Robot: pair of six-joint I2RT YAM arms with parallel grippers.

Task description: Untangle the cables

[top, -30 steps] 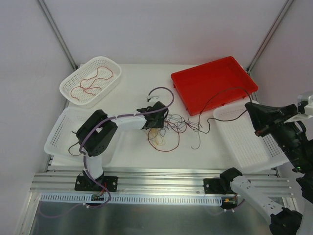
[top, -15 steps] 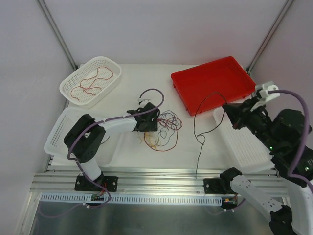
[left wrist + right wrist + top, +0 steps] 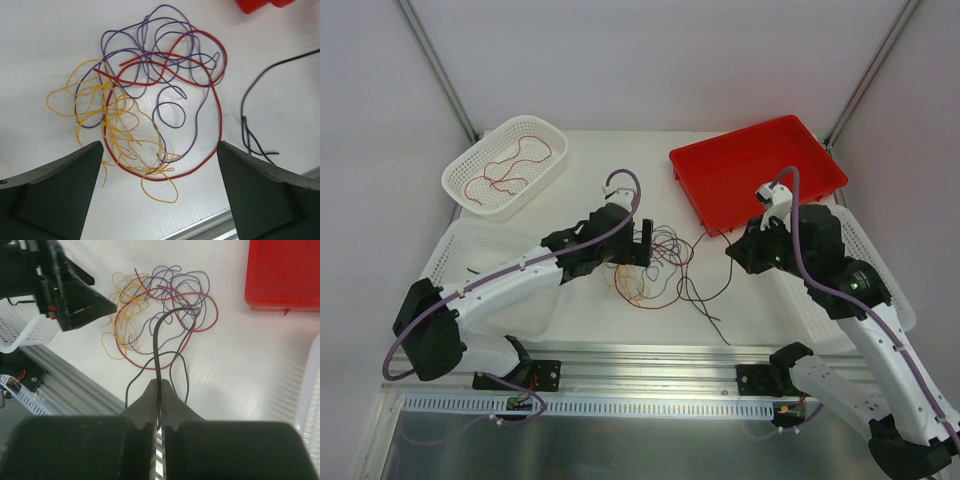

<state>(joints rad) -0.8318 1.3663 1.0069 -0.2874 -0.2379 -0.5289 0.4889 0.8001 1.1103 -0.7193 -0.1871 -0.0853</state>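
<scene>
Cables (image 3: 150, 110) clump under spread left pincer (image 3: 159, 150); right pincer (image 3: 160, 390) pinches black strand (image 3: 157, 340).

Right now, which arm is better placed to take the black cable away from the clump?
The right. The right gripper is shut on the black cable, while the left gripper hovers open over the clump, holding nothing.

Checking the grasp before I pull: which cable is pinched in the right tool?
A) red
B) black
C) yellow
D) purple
B: in the right wrist view the right tool is shut on the black cable, which rises from between its fingers, while the red, yellow and purple strands lie loose in the clump.
</scene>
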